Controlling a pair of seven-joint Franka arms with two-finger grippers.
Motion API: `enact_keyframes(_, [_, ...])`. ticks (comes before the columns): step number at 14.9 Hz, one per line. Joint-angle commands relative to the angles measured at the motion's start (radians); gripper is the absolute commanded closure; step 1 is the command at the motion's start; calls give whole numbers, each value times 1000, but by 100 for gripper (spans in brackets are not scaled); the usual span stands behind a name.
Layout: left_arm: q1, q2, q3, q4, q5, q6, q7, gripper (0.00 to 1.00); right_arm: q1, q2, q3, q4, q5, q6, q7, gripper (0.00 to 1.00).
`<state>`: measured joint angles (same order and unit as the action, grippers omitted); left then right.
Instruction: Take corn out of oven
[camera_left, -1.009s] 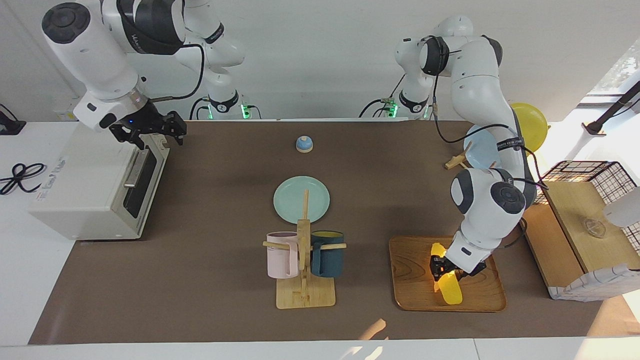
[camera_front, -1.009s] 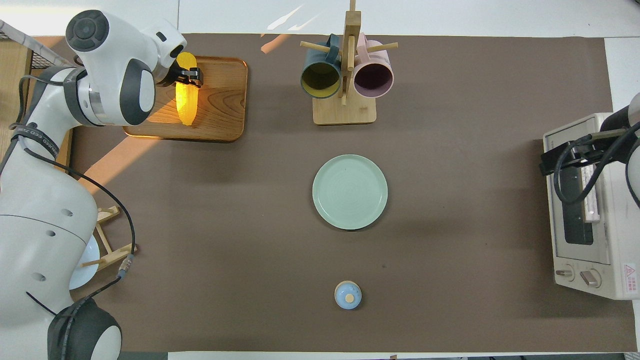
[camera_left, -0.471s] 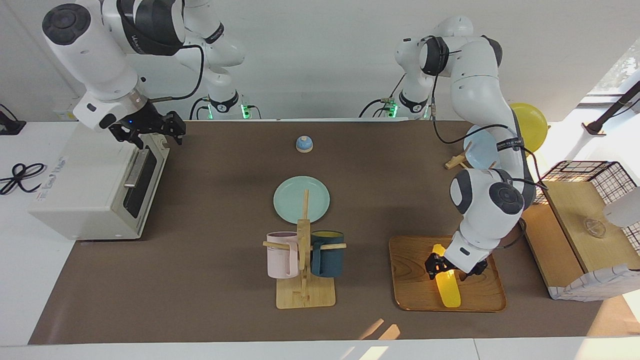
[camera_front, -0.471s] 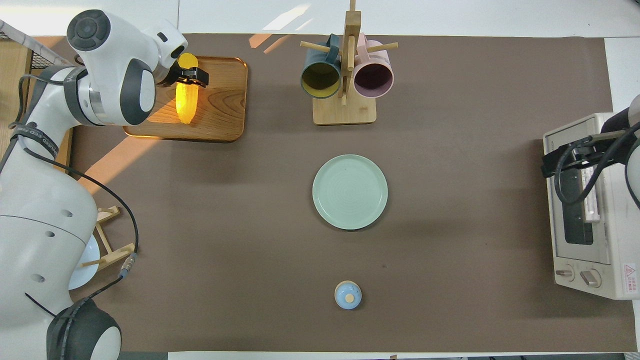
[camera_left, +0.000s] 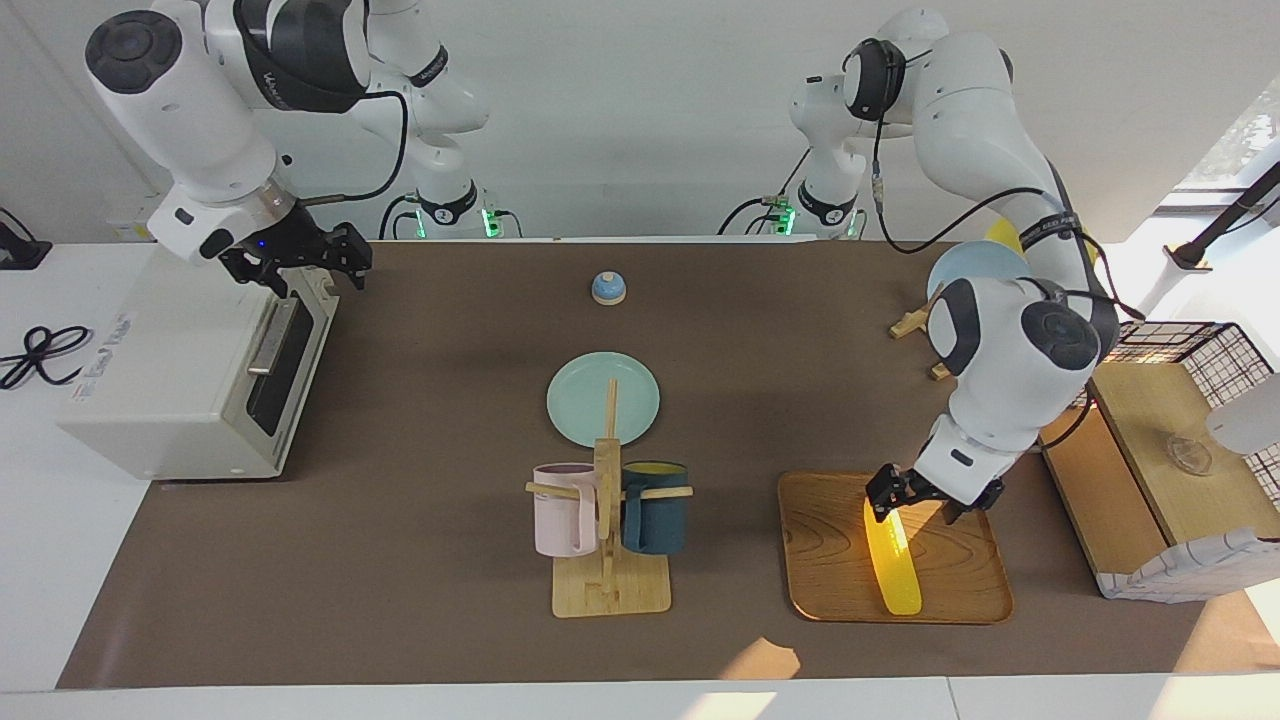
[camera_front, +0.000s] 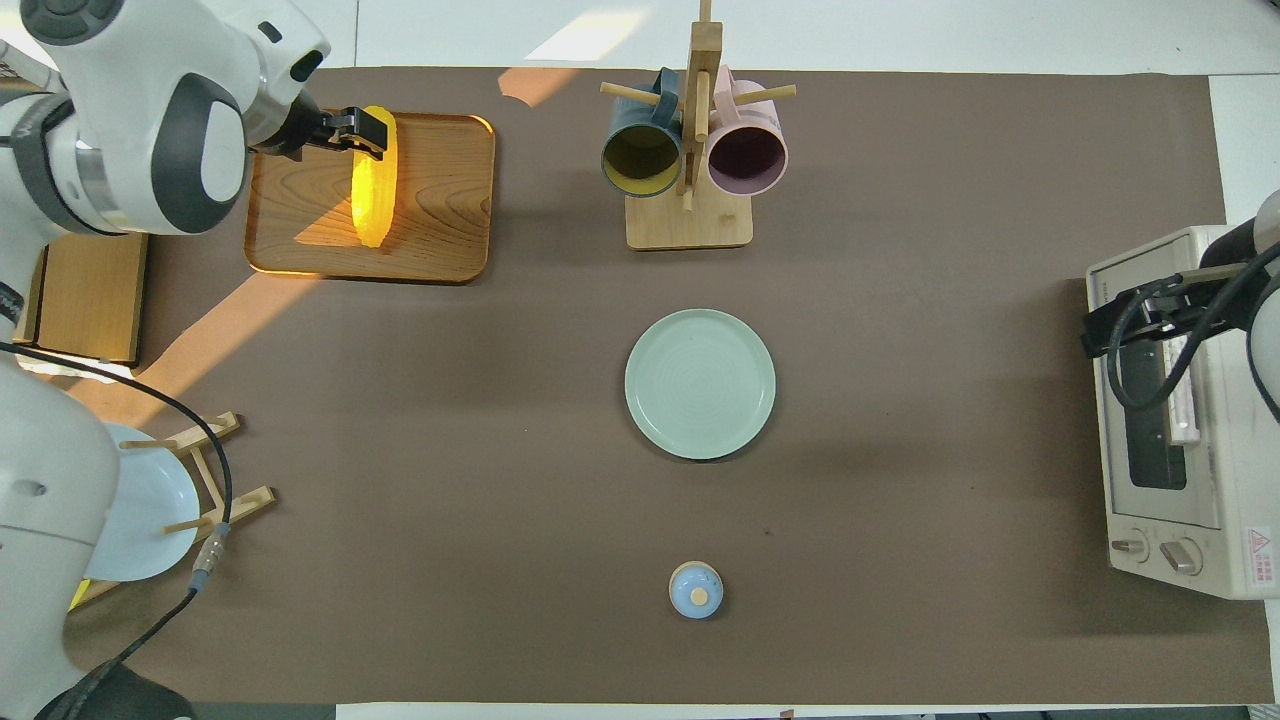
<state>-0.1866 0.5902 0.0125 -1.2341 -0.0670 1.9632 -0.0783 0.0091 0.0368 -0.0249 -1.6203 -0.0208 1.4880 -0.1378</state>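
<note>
The yellow corn lies flat on a wooden tray toward the left arm's end of the table, and also shows in the overhead view. My left gripper is open and empty, raised just over the corn's end nearer the robots; in the overhead view it is over the corn's other end. The off-white oven stands at the right arm's end with its door closed. My right gripper hovers at the top edge of the oven door.
A wooden mug rack holds a pink and a dark teal mug. A pale green plate lies mid-table, a small blue knob nearer the robots. A plate rack and a wire basket with boards stand beside the tray.
My left gripper has let go of the corn, which now lies on the tray, and has risen and drawn back. The right arm has not moved.
</note>
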Motion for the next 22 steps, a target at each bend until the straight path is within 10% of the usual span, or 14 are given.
enact_keyframes(1, [6, -145, -2, -59, 7, -134, -47, 0, -3, -21, 2, -21, -10, -11, 0, 0])
enact_keyframes(6, [9, -334, 12, -86, 15, -383, -47, 0, -3, -21, 2, -21, -10, -11, -2, 0])
enact_keyframes(15, [33, -674, 4, -420, 16, -505, -49, 0, -3, -21, 2, -21, -11, -11, 0, 0])
enact_keyframes(22, [55, -636, -39, -424, 18, -402, -31, 0, -3, -21, 3, -20, -11, -11, -2, 0])
